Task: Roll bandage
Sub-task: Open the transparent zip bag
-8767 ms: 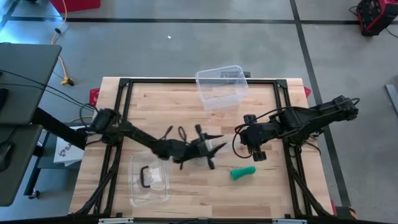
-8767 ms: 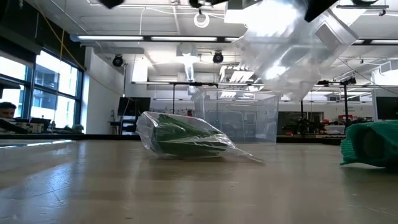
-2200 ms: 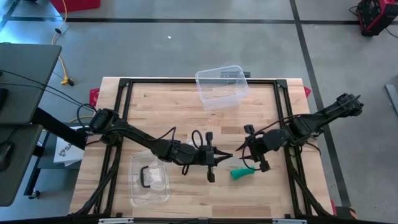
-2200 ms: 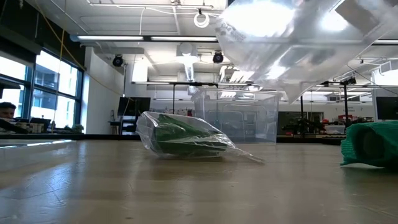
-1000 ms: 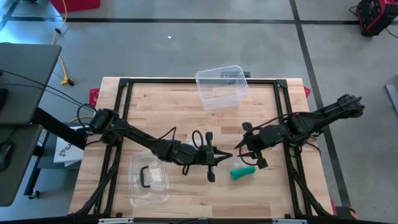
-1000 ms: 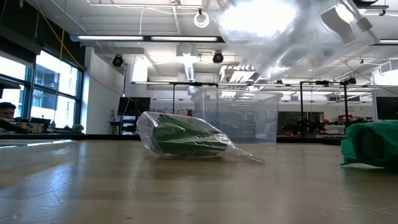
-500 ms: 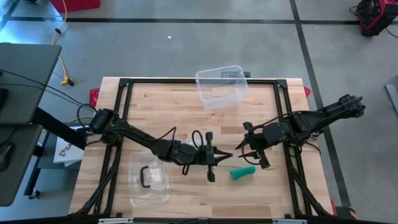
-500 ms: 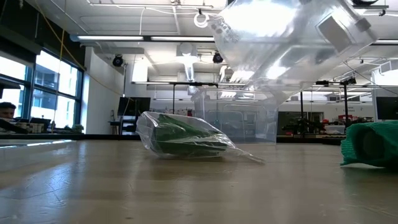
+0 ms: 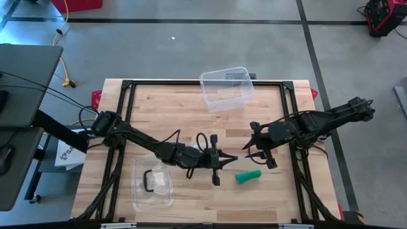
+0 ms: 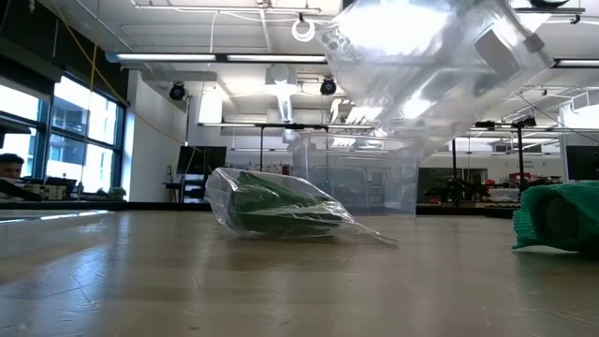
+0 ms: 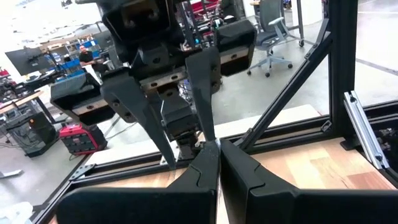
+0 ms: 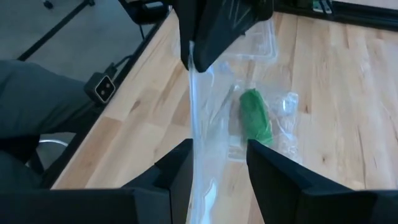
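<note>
Slipping risk, left side: the left arm [image 9: 146, 143] reaches to the middle of the surface [image 9: 159, 108], its jaws closed on the top edge of a clear bag [image 10: 430, 65] held up in the air. The pinch is narrow, so a pull on the slick film could drag it free.
Missing risk, right side: the right arm [image 9: 318, 121] faces it from 3 o'clock, its jaws apart, one finger on each side of the hanging film. I cannot tell whether either finger touches it. Closing off-line would catch only a fold and leave the mouth shut.
Snagging risk: the arms meet tip to tip, so a small overreach could knock them together.
Lidded box: a clear box [image 9: 152, 184] at 7 o'clock holds a dark looped object.
Held bag: it appears empty.
Bag lying down: a second clear bag [image 10: 276, 211] lies on the surface under the held one, with a green roll [image 12: 255, 115] inside.
Open bin: a clear bin [image 9: 226, 89] at 12 o'clock, with nothing visible in it from above.
Task's thing: the green bandage [image 9: 248, 176] lies loose on the surface at 5 o'clock, just beside the right jaws and in no container.
</note>
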Motion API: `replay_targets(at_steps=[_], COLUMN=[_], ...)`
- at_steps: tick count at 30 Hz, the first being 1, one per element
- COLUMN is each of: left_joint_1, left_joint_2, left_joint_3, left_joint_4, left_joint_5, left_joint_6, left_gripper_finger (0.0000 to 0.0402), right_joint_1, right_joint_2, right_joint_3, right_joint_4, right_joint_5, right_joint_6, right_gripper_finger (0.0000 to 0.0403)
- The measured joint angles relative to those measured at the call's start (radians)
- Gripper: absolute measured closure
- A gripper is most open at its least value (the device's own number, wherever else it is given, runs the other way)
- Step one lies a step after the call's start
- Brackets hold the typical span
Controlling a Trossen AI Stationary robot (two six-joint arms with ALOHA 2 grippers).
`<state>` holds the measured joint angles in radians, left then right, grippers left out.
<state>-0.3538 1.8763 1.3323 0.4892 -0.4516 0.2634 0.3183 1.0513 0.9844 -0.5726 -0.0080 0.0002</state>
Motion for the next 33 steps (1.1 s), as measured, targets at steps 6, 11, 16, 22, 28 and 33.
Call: replay_targets(at_steps=[6, 11, 16, 22, 28, 33], left_joint_1=[0.0, 0.0, 0.0, 0.0, 0.0, 0.004], left_joint_2=[0.0, 0.0, 0.0, 0.0, -0.001, -0.003], left_joint_3=[0.0, 0.0, 0.0, 0.0, 0.0, 0.0], left_joint_4=[-0.008, -0.008, -0.007, -0.004, 0.031, -0.002], left_joint_5=[0.0, 0.0, 0.0, 0.0, -0.005, -0.035], left_joint_6=[0.0, 0.0, -0.001, -0.001, 0.003, -0.041], left_gripper_finger=[0.0401, 0.0401, 0.0401, 0.0401, 0.0401, 0.0392], right_joint_1=[0.0, 0.0, 0.0, 0.0, 0.005, 0.005], right_joint_2=[-0.003, 0.022, 0.055, 0.087, 0.144, 0.148], right_joint_3=[0.0, 0.0, 0.0, 0.0, 0.0, 0.0], right_joint_4=[0.008, 0.009, 0.015, 0.057, 0.052, -0.015], right_joint_5=[0.0, 0.0, 0.011, 0.015, 0.015, 0.14], right_joint_6=[0.001, 0.002, 0.0, -0.01, -0.053, -0.035], right_gripper_finger=[0.0263, 0.0263, 0.0263, 0.0263, 0.0323, 0.0392])
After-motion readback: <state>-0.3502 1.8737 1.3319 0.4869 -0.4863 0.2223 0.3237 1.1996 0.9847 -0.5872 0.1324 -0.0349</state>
